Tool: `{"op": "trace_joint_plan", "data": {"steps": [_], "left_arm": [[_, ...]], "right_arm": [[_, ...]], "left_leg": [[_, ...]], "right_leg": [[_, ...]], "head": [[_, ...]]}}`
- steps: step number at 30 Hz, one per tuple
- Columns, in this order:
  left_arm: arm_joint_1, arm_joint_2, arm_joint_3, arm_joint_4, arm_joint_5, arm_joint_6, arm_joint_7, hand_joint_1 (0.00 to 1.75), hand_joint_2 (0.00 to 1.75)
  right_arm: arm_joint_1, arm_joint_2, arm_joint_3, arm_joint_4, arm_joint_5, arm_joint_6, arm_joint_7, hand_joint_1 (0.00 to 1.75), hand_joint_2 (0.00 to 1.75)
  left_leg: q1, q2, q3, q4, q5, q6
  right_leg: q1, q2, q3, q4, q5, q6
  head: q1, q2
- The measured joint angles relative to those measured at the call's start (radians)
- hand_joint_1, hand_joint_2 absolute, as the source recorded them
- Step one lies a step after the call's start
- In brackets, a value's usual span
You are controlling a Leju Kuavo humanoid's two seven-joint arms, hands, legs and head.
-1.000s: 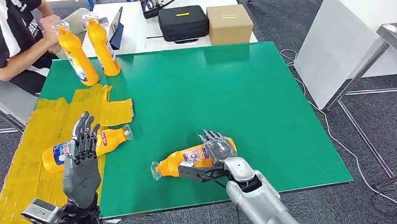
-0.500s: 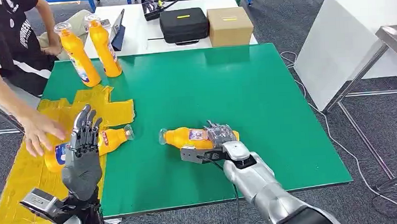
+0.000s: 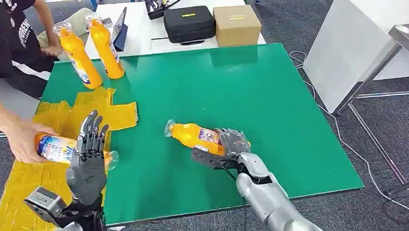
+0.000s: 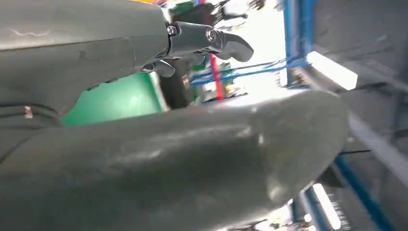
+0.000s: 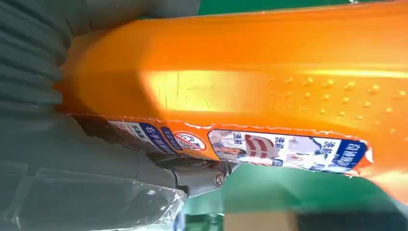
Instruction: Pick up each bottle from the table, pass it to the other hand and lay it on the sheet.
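My right hand (image 3: 229, 144) grips an orange bottle (image 3: 195, 135) by its lower half and holds it above the green table (image 3: 274, 91), cap pointing left. Close up in the right wrist view, the same bottle (image 5: 269, 86) lies against my thumb (image 5: 96, 159). My left hand (image 3: 88, 162) stands upright over the edge of the yellow sheet (image 3: 23, 180), fingers straight and apart, holding nothing. Behind it a person's hand (image 3: 21, 139) lifts a second orange bottle (image 3: 55, 148) off the sheet. Two more orange bottles (image 3: 77, 56) stand upright at the table's far left corner.
A person in a black shirt (image 3: 6, 35) sits at the far left. A black case (image 3: 189, 23) and a cardboard box (image 3: 236, 24) rest on the white table beyond. A white table (image 3: 355, 41) stands to the right.
My right hand closed on its bottle and turned the cap end away. The person reached in and picked the lying bottle up off the sheet. My left hand barely moved.
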Motion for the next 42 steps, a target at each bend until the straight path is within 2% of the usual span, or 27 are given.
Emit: {"op": "trace_joint_plan", "data": {"steps": [5, 8, 15, 23, 24, 31, 42], "left_arm": [[0.001, 0.001, -0.015, 0.020, -0.087, 0.016, 0.038, 0.00, 0.00], [-0.004, 0.002, -0.032, 0.028, -0.106, 0.022, 0.045, 0.00, 0.00], [-0.012, 0.011, -0.072, 0.039, -0.135, 0.049, 0.057, 0.00, 0.00], [-0.013, 0.025, -0.105, 0.051, -0.138, 0.088, 0.059, 0.00, 0.00], [-0.013, 0.026, -0.110, 0.053, -0.143, 0.096, 0.061, 0.00, 1.75], [-0.037, 0.029, -0.131, 0.093, -0.170, 0.147, 0.090, 0.00, 1.75], [-0.077, 0.029, -0.150, 0.169, -0.171, 0.148, 0.096, 0.00, 1.75]], "right_arm": [[0.127, 0.025, -0.023, -0.188, -0.186, -0.112, -0.160, 1.75, 1.75], [0.162, 0.027, -0.026, -0.248, -0.230, -0.133, -0.191, 1.75, 1.75], [0.190, 0.036, -0.027, -0.302, -0.343, -0.202, -0.289, 1.75, 1.75], [0.181, 0.050, -0.011, -0.308, -0.417, -0.203, -0.338, 1.75, 1.75], [0.174, 0.054, -0.006, -0.305, -0.428, -0.201, -0.343, 1.75, 1.75], [0.143, 0.069, 0.047, -0.279, -0.475, -0.193, -0.366, 1.75, 1.75], [0.131, 0.080, 0.123, -0.258, -0.497, -0.173, -0.372, 1.75, 1.75]], "left_leg": [[0.000, -0.001, -0.005, 0.000, 0.000, 0.000], [0.000, 0.000, -0.006, 0.000, 0.000, 0.000], [0.000, 0.000, -0.006, 0.000, 0.000, 0.000], [0.000, 0.000, -0.007, 0.000, 0.000, 0.000], [0.000, 0.000, -0.007, 0.000, 0.000, 0.000], [0.000, 0.000, -0.007, 0.000, 0.000, 0.000], [0.000, 0.000, -0.007, 0.000, 0.000, 0.000]], "right_leg": [[0.000, -0.001, -0.005, 0.000, -0.001, -0.001], [0.000, 0.000, -0.006, 0.000, -0.001, -0.001], [0.000, 0.000, -0.006, 0.000, -0.001, -0.001], [0.000, 0.000, -0.007, 0.000, -0.001, -0.001], [0.000, 0.000, -0.007, 0.000, -0.001, -0.001], [0.000, 0.000, -0.007, 0.000, -0.001, -0.001], [0.000, 0.000, -0.007, 0.000, -0.001, -0.001]], "head": [[0.000, 0.000], [0.000, 0.000], [0.000, 0.000], [0.000, 0.000], [0.000, 0.000], [0.000, 0.000], [0.000, 0.000]]}}
